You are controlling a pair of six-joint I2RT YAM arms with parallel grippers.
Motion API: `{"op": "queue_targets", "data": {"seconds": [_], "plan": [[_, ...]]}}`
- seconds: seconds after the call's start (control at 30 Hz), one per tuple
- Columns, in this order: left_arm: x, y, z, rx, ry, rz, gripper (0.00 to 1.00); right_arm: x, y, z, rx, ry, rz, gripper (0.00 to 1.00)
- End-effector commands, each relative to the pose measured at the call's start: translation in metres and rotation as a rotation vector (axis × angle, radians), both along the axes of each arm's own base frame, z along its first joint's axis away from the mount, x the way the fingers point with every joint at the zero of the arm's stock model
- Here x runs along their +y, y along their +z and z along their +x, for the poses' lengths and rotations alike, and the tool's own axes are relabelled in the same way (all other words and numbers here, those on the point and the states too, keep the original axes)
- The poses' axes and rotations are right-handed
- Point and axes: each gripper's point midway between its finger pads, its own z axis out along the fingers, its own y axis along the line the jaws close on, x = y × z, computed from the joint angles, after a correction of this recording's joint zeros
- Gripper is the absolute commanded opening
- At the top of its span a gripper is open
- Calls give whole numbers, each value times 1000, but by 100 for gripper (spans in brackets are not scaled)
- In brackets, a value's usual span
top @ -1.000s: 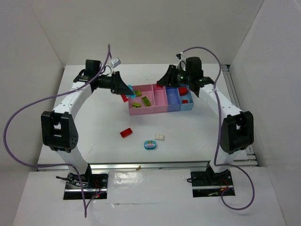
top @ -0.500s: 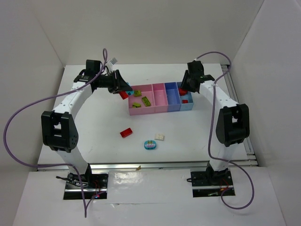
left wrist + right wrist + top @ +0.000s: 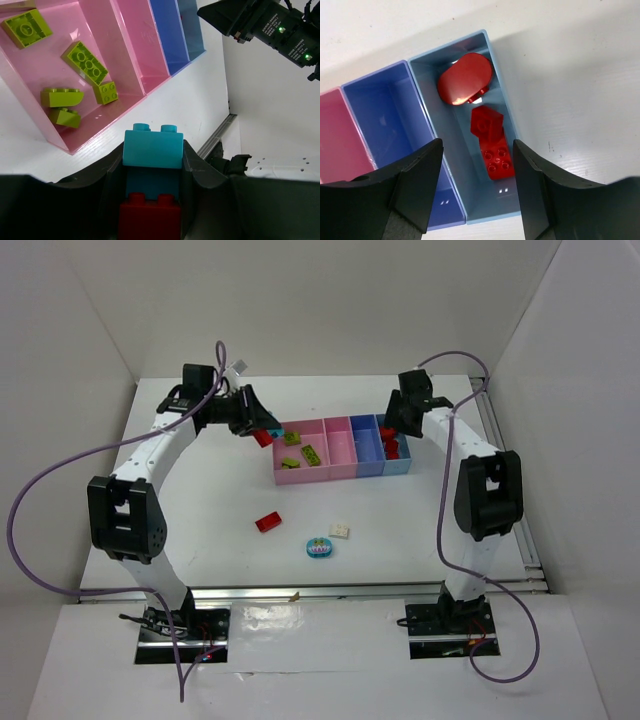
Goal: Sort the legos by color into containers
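Left pincer clenched on teal lego stacked on red lego, whose base is cut off by the frame. They sit just beside the wide pink bin holding yellow-green legos. Right pincer released over light blue bin containing red pieces; its jaws are unreadable overhead. Loose on surface: red brick, cream brick, teal-pink piece.

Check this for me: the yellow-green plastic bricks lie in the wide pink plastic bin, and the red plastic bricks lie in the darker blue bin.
Wrong bin. The red plastic bricks lie in the light blue bin, not the darker blue bin beside it; the right wrist view shows this. The yellow-green bricks do lie in the wide pink bin.
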Motion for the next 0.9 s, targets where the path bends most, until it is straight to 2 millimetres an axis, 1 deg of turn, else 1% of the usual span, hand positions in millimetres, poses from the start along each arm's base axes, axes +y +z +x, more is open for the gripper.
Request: {"op": "queue_targets", "data": {"seconds": [0.0, 0.03, 0.07, 0.1, 0.13, 0.17, 0.2, 0.23, 0.27, 0.3, 0.33, 0.37, 0.4, 0.43, 0.47, 0.5, 0.53, 0.57, 0.63, 0.67, 0.7, 0.73, 0.77, 0.83, 0.87], "plan": [[-7, 32, 4, -67, -3, -28, 0, 0, 47, 11, -103, -2, 4, 65], [-8, 37, 4, -77, -12, -36, 0, 0, 52, 8, -108, 11, 5, 65], [-12, 38, 2, -68, -36, -62, 0, 4, 61, 6, -123, 32, 16, 65], [-15, 38, 3, -73, -62, -83, 0, 19, 82, 1, -166, 111, 83, 63], [-19, 45, 0, -87, -91, -116, 0, 34, 99, 2, -230, 185, 137, 63], [-26, 53, -3, -107, -153, -171, 0, 66, 115, -9, -261, 344, 258, 63], [-29, 57, -6, -127, -203, -204, 0, 81, 129, -23, -297, 439, 317, 64], [-37, 59, -11, -125, -258, -245, 0, 96, 146, -27, -352, 532, 376, 67], [-40, 61, -15, -128, -305, -282, 0, 110, 155, -35, -363, 606, 440, 73], [-46, 68, -27, -124, -391, -331, 0, 130, 166, -54, -356, 747, 543, 77], [-52, 68, -31, -127, -428, -346, 0, 146, 173, -66, -357, 819, 588, 81], [-52, 64, -32, -111, -442, -356, 0, 154, 177, -74, -355, 869, 614, 82], [-58, 71, -39, -129, -490, -372, 0, 164, 182, -87, -342, 939, 662, 82], [-62, 67, -40, -119, -498, -374, 0, 176, 181, -95, -329, 987, 683, 84], [-67, 68, -45, -114, -523, -382, 0, 183, 187, -100, -342, 1022, 702, 84], [-70, 69, -48, -132, -545, -384, 0, 190, 186, -104, -333, 1050, 724, 86], [-74, 74, -53, -139, -571, -392, 0, 197, 190, -114, -324, 1103, 758, 87], [-74, 75, -51, -157, -575, -391, 0, 206, 181, -119, -286, 1130, 780, 87], [-77, 77, -55, -150, -595, -407, 0, 216, 188, -129, -282, 1211, 808, 87], [-77, 81, -56, -189, -602, -407, 0, 221, 185, -130, -265, 1233, 823, 87], [-77, 81, -58, -166, -606, -420, 0, 226, 186, -135, -262, 1270, 831, 87], [-77, 82, -57, -174, -607, -421, 0, 227, 189, -139, -252, 1310, 855, 87], [-77, 86, -59, -183, -608, -420, 0, 228, 185, -138, -243, 1307, 858, 87], [-77, 86, -59, -181, -618, -424, 0, 231, 184, -142, -223, 1322, 871, 87], [-77, 86, -59, -181, -618, -424, 0, 231, 184, -142, -223, 1322, 871, 84]]}}
